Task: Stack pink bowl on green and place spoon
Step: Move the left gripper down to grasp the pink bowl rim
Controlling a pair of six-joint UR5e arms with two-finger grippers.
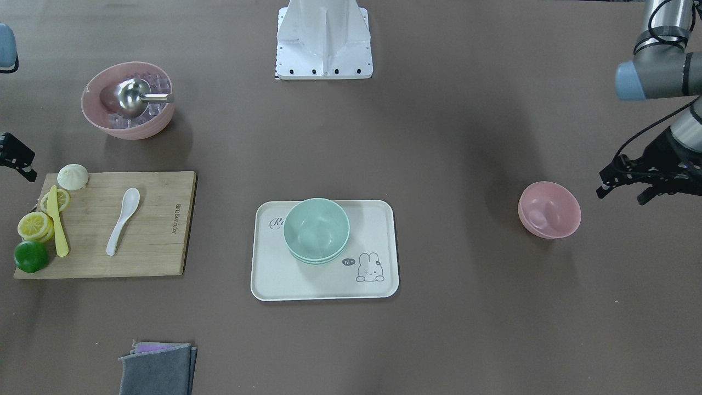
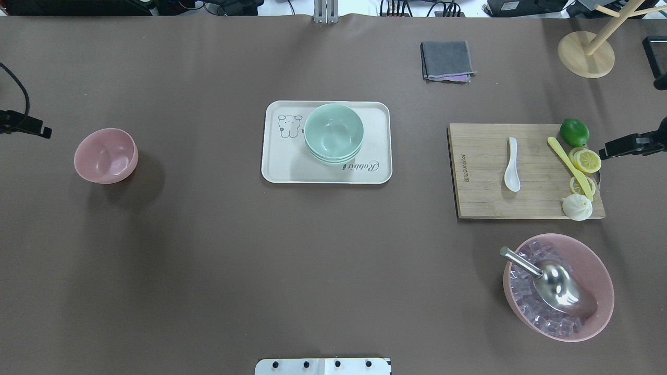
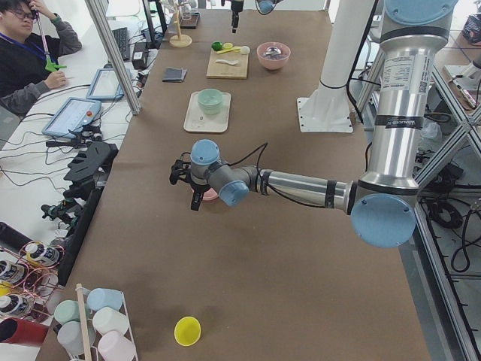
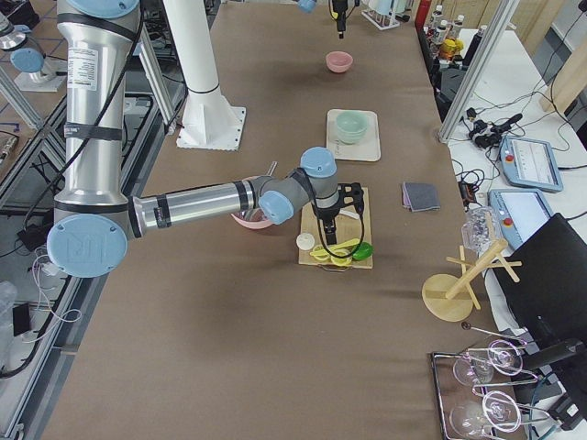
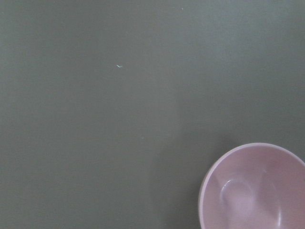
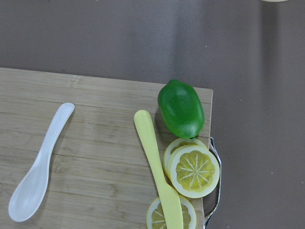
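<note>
The small pink bowl [image 1: 549,209] sits on the bare table right of centre in the front-facing view, and the left gripper [image 1: 621,195] hangs just beyond it toward the right edge of the frame, close beside the bowl but not over it. The coming move therefore looks like a short sideways shift toward picture-left and then a descent onto the rim. This arm is plainly the nearer one. The green bowl [image 1: 316,230] waits on the tray [image 1: 307,282] at centre, well apart from both. The front-facing view shows the left jaws spread with nothing between them. The left wrist camera shows no fingers at all, only the bowl cut off in its lower right corner, which confirms the offset. The white spoon [image 2: 512,164] lies on the cutting board [image 2: 484,203] with its long axis running nearly up and down the overhead frame, scoop end lower. The right gripper [image 2: 609,151] is near it at the right edge, and that one is open.
</note>
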